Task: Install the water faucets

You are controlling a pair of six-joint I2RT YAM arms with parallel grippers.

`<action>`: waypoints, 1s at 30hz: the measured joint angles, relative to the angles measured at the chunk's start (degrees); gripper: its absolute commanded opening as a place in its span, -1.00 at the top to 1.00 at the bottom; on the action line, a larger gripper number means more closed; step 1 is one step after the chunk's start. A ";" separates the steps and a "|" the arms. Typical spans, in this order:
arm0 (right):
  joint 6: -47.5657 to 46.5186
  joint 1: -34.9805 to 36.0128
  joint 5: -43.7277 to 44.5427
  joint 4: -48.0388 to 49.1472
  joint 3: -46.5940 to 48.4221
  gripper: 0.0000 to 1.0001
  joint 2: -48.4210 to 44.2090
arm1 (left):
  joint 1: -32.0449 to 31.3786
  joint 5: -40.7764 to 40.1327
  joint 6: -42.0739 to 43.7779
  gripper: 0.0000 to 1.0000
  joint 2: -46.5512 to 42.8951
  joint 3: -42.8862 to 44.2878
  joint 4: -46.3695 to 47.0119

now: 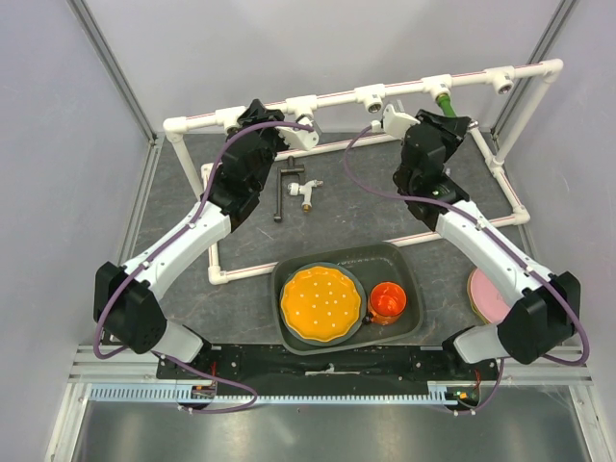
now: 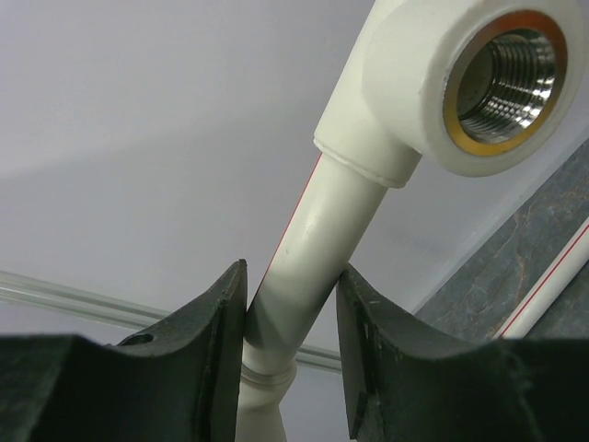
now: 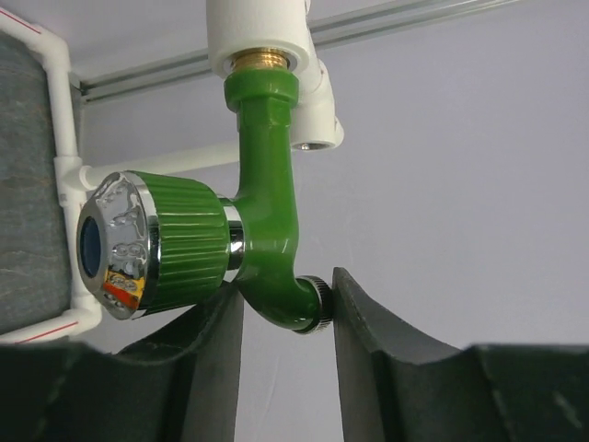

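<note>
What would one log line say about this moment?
left gripper: clamped on white pipe | right gripper: gripping green faucet in tee socket | black-handled faucet: on mat

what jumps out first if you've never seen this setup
The bright green faucet hangs screwed into the white pipe frame, right of centre along its far top bar, with the right pincer closed around its curved spout. Next comes the orange plate in the grey tray near the arms' bases. The left pincer clamps that frame further left.
</note>
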 measured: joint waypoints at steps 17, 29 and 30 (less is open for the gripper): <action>59.84 -13.97 -33.77 -25.18 7.10 0.56 -7.72 | -0.28 -0.02 -0.04 0.96 0.00 -0.02 0.02; 107.01 -31.06 -68.35 -14.78 -2.03 0.59 -11.56 | -0.50 -0.09 -0.04 0.96 0.00 -0.02 0.02; 110.60 -32.09 -70.49 -12.61 -3.39 0.59 -11.67 | -0.50 -0.11 -0.02 0.96 0.00 -0.02 0.02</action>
